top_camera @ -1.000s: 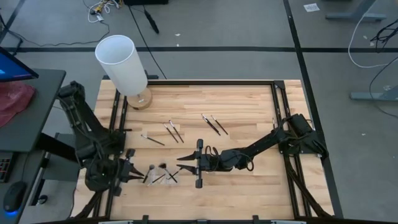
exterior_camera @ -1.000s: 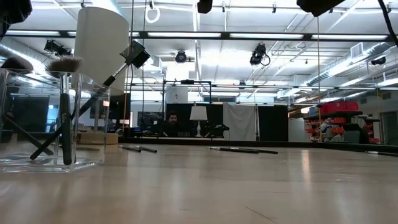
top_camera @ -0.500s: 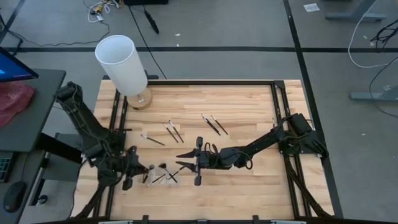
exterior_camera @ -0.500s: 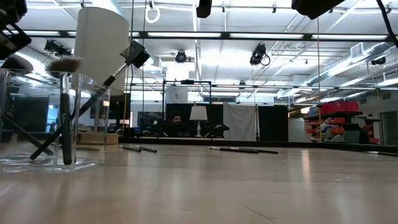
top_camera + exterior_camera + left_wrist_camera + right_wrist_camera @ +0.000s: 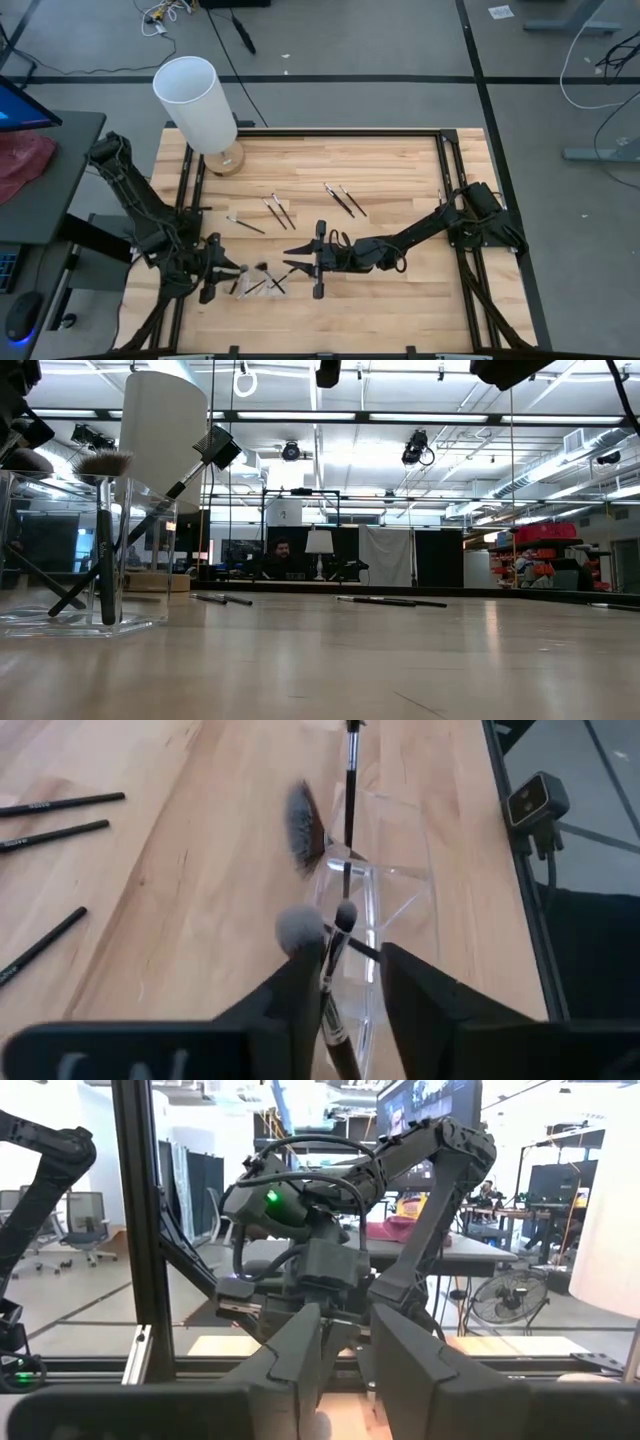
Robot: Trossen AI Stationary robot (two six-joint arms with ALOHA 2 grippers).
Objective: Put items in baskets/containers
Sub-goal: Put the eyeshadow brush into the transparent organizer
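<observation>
Pincers first. Left pincer (image 5: 226, 270) sits low at the near-left part of the tabletop (image 5: 400, 170), its fingers (image 5: 290, 1005) parted at the dark handle of a brush (image 5: 335, 975) whose small tufted tip points out ahead of the pincer. Directly in front of the left pincer, touching distance, stands the clear tray (image 5: 385, 920); that brush reaches over its near wall. Inside the tray, other brushes (image 5: 302, 828) lean at angles, one with a broad grey fan head, one a thin dark stick standing nearly upright.

Right pincer (image 5: 292, 260) hovers just on the far side of the same tray, facing the left pincer across it; fingers parted, with nothing seen between them. From the low view the tray (image 5: 70, 622) shows as a transparent box with tufted heads rising above its rim.

Beyond both pincers, loose brushes lie flat on the tabletop: one (image 5: 245, 224) nearest, a pair (image 5: 278, 211) close together further out, another pair (image 5: 345, 200) further still toward the right arm's side. White cylinder (image 5: 195, 103) stands at the far-left corner, well apart from everything.
</observation>
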